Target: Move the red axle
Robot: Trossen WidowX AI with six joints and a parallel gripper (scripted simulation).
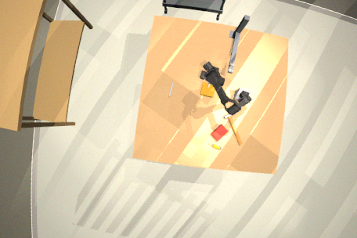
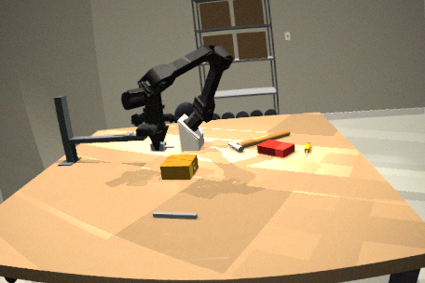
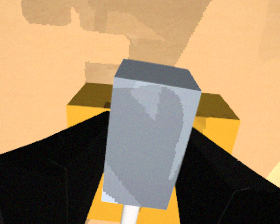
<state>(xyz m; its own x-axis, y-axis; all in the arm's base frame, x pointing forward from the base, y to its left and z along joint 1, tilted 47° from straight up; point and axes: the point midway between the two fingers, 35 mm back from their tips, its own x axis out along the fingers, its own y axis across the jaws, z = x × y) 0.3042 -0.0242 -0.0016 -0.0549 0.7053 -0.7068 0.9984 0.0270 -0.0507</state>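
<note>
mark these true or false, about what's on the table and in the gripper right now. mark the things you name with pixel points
1. The gripper [image 1: 208, 70] [image 2: 158, 143] [image 3: 144, 127] is shut on a grey block [image 2: 160, 148] [image 3: 151, 142]. True.
2. The yellow box [image 1: 207, 90] [image 2: 174, 169] [image 3: 221, 135] is stacked on the red box [image 1: 219, 133] [image 2: 276, 148]. False: they sit apart on the table.
3. The hammer [image 1: 235, 131] [image 2: 267, 139] has an orange-brown handle. True.
4. The loose grey bar [image 1: 171, 89] [image 2: 175, 215] stands on its end. False: it lies flat on the table.
5. The hammer lies across the top of the red box. False: it lies on the table beside it.
</note>
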